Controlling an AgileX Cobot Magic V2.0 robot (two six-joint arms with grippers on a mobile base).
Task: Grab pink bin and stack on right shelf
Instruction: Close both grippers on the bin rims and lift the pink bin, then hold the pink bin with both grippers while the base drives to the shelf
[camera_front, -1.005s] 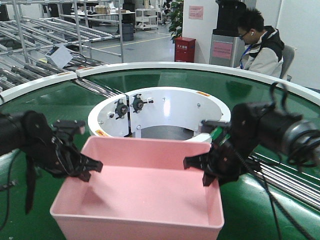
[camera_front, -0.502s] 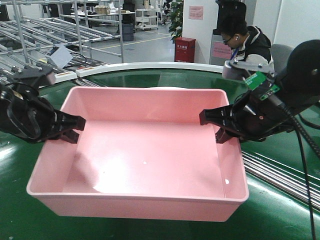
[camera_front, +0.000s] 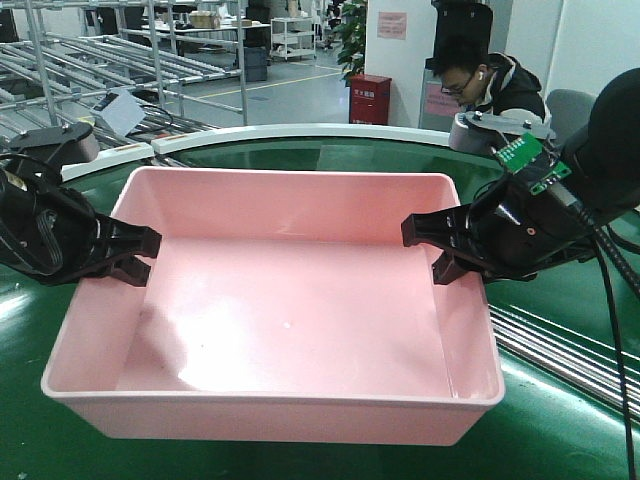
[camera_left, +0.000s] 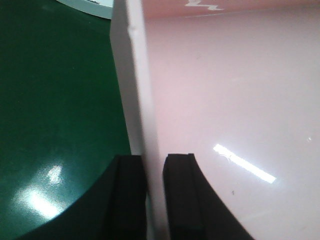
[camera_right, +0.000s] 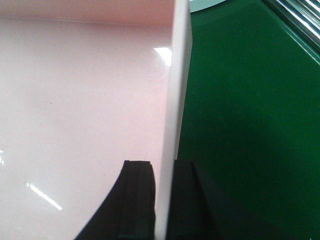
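Observation:
The pink bin hangs above the green curved conveyor belt, held level between both arms. My left gripper is shut on the bin's left wall, one finger inside and one outside. The left wrist view shows this grip on the pale wall. My right gripper is shut on the right wall in the same way, as the right wrist view shows, with the bin's inside to its left. The bin holds nothing. The right shelf is out of view.
Steel roller rails run along the belt's right side. A seated person is behind the belt at the back right, next to a red box. Roller racks stand at the back left.
Both grippers have lifted the pink bin up off the belt and brought it closer to the camera. In the last half second it has only shifted slightly. Both grips are unchanged.

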